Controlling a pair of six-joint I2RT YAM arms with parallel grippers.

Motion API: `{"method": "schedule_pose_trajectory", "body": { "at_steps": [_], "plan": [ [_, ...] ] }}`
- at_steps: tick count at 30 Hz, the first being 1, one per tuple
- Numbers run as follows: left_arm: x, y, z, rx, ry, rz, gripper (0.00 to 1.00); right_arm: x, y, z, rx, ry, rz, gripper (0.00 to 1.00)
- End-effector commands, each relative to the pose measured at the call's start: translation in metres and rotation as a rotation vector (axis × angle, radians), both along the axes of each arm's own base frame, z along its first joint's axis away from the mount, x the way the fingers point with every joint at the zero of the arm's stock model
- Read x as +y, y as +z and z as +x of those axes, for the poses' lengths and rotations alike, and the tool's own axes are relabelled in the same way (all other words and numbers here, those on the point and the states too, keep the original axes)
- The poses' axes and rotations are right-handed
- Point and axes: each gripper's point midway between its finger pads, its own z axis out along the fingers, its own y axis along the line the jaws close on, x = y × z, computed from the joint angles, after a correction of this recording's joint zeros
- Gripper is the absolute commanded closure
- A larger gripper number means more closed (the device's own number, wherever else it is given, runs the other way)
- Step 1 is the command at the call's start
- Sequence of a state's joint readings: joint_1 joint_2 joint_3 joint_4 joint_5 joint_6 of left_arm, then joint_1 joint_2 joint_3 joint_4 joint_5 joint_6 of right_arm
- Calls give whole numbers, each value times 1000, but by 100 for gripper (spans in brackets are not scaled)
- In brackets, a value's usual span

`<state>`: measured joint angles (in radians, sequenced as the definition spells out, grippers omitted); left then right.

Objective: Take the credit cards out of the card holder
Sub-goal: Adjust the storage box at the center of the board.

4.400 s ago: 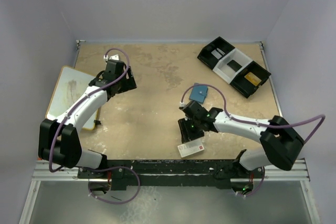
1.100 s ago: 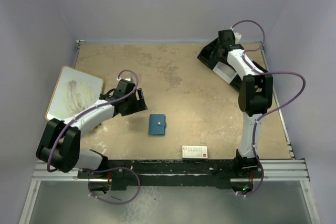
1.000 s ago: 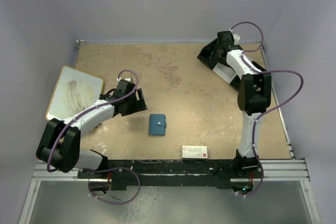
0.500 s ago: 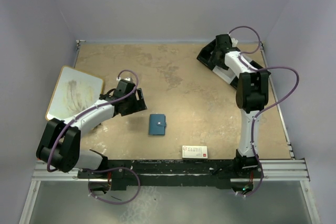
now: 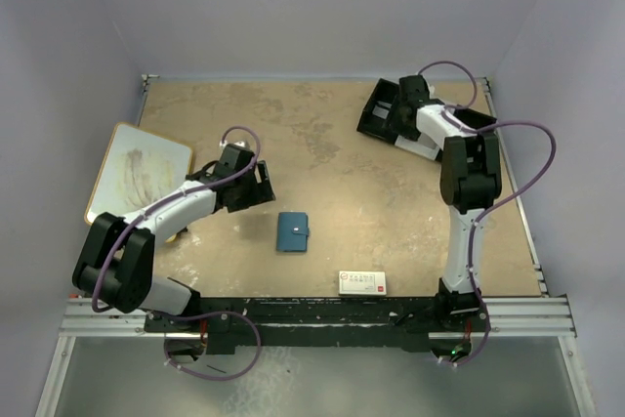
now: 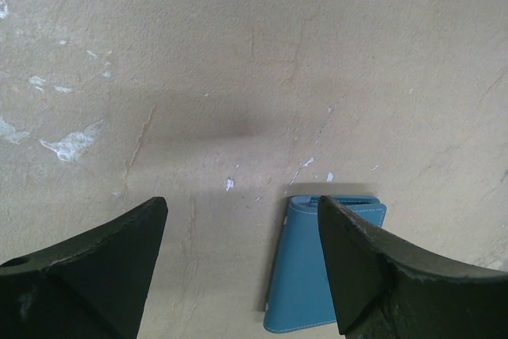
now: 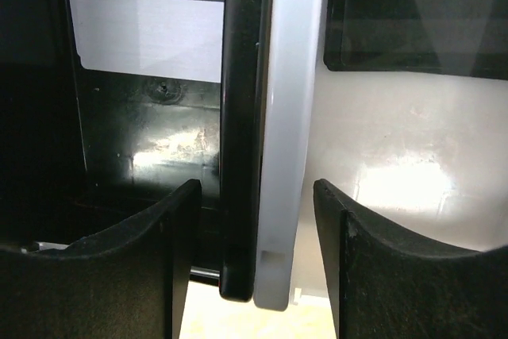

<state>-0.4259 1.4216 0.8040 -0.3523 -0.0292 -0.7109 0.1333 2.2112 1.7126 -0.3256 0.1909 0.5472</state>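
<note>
Blue card holder [image 5: 292, 231] shut, flat on table [image 5: 322, 173], near front middle. Wide-open left gripper [image 5: 256, 186] holds nothing, hangs just left of card holder. Part-open right gripper [image 7: 258, 188] at far right corner, one finger on each side of tray [image 5: 374, 116] wall. Pale card [image 7: 147, 37] lies in tray.

The table [image 6: 238, 53] is seen as a matt, sandy, stone-like surface, roughened by fine cracks and small white chips. The card holder [image 6: 302, 275] is shown in smooth blue leather-like material with a dull sheen and pale stitching along its edge. The tray [image 7: 278, 117] is made of glossy black and white plastic, on which bright reflections are caught. The left gripper [image 6: 242, 212] is formed of matt black plastic, faintly scuffed.
</note>
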Motion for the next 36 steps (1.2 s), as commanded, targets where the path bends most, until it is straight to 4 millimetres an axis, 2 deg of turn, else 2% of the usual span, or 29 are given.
{"method": "schedule_pose_trajectory", "body": {
  "at_steps": [1, 6, 8, 14, 19, 26, 31, 36],
  "plan": [
    [-12, 22, 21, -79, -19, -36, 26, 22, 28, -15, -38, 71, 15, 39],
    [-11, 17, 18, -67, -18, -33, 26, 47, 25, -34, -26, 118, -8, 39],
    [-10, 16, 17, -64, -17, -33, 26, 63, 23, -42, -19, 146, -18, 39],
    [-9, 13, 14, -55, -12, -31, 26, 127, 16, -70, 9, 267, -3, 41],
    [-7, 12, 13, -56, -4, -25, 27, 187, 15, -101, 22, 371, 23, 41],
    [2, 8, 5, -50, 22, -3, 27, 243, 24, -139, 29, 454, 94, 41],
    [5, 7, 1, -50, 28, -3, 27, 262, 38, -147, -2, 487, 106, 41],
    [6, 10, 3, -61, 38, 0, 27, 255, 39, -144, -5, 465, 42, 37]
  ]
}}
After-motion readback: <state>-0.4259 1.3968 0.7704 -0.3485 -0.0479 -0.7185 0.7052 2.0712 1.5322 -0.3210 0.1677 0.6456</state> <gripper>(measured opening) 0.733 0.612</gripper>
